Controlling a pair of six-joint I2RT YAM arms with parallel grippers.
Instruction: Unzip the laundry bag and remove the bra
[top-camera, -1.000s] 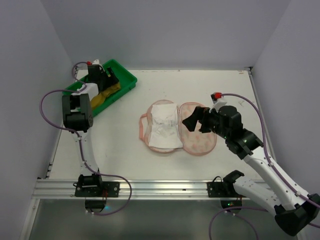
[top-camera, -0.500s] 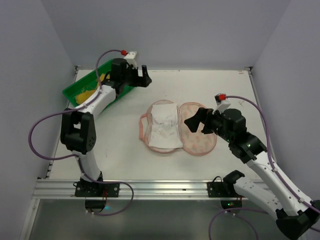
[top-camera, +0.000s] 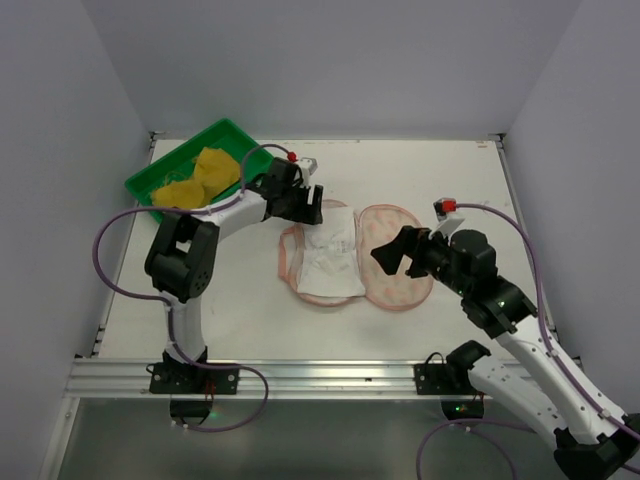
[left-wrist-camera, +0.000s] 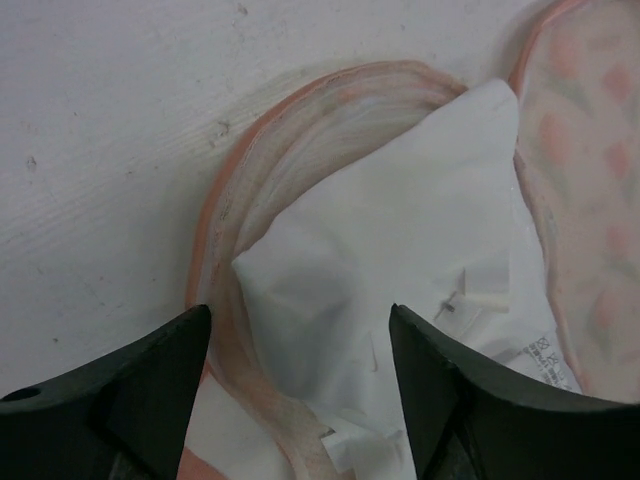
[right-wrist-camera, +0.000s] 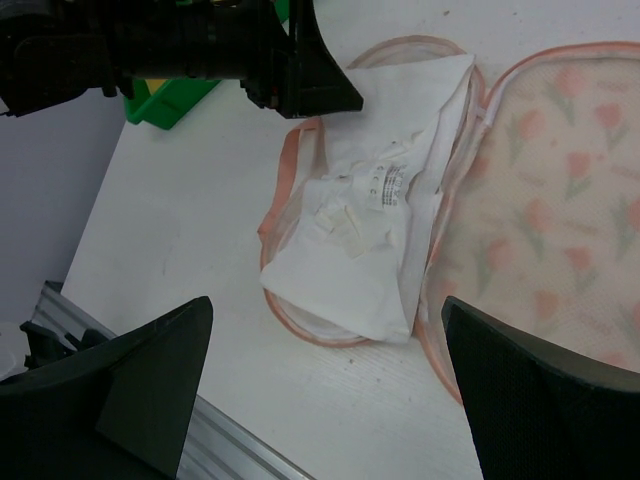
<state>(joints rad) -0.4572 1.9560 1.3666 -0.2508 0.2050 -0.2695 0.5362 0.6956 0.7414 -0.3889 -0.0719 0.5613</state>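
Fingers (left-wrist-camera: 130, 400) of left gripper (top-camera: 310, 205) spread, empty; right gripper (top-camera: 398, 258) likewise. We see laundry bag (top-camera: 398, 285) mid-table, unzipped flat, long axis left-right. White garment (top-camera: 328, 258) in its left half, directly under left gripper; we judge left arm nearer.

The laundry bag (left-wrist-camera: 330, 100) runs off the left wrist view's right edge; the label (left-wrist-camera: 541, 349) is unreadable.
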